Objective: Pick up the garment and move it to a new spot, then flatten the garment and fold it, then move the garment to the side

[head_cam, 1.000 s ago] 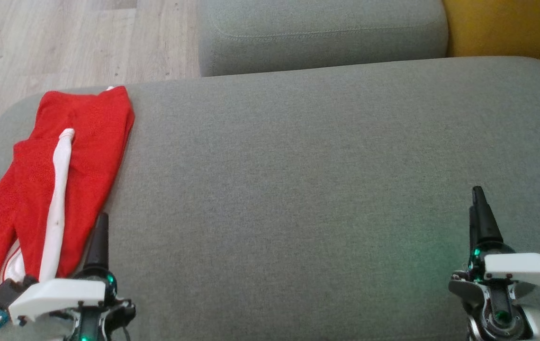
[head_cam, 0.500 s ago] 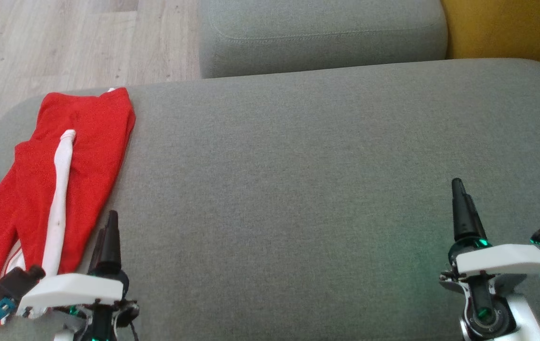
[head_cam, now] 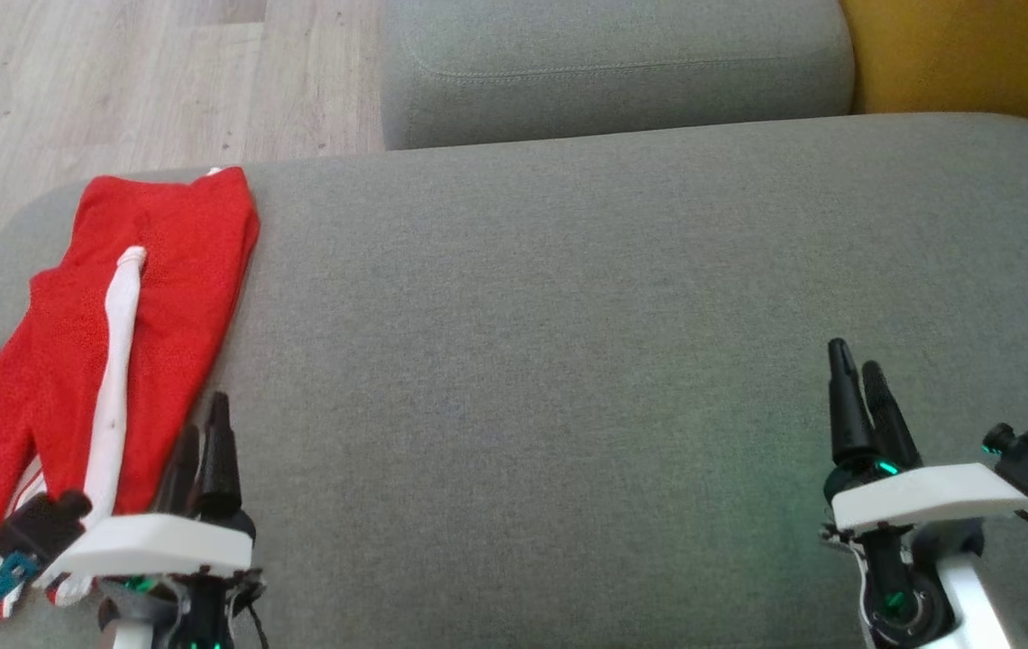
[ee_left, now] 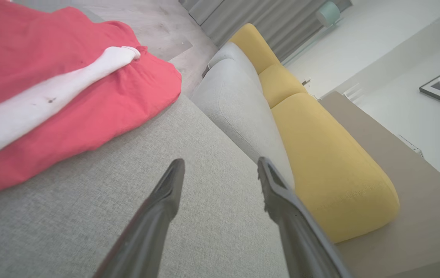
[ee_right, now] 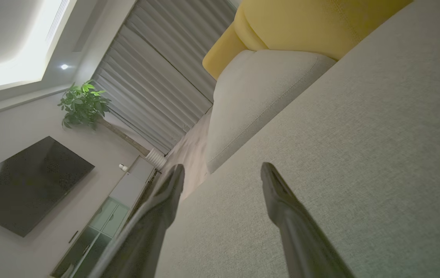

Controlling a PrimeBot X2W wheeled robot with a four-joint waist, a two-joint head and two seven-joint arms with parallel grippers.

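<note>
At left end of grey coarse-weave sofa cushion [head_cam: 568,297]: red garment [head_cam: 171,270], white stripe, lying rumpled. Left gripper [head_cam: 205,415] just beside its edge, fingers spread, empty. Right gripper [head_cam: 854,356] spread, empty, well apart.

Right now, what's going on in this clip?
A two-armed robot is working at a grey sofa cushion. A red and white garment lies loosely bunched at the cushion's left end. Neither gripper holds it. The left gripper is open beside the garment's near edge, apart from it. The right gripper is open over bare cushion far to the right.
</note>
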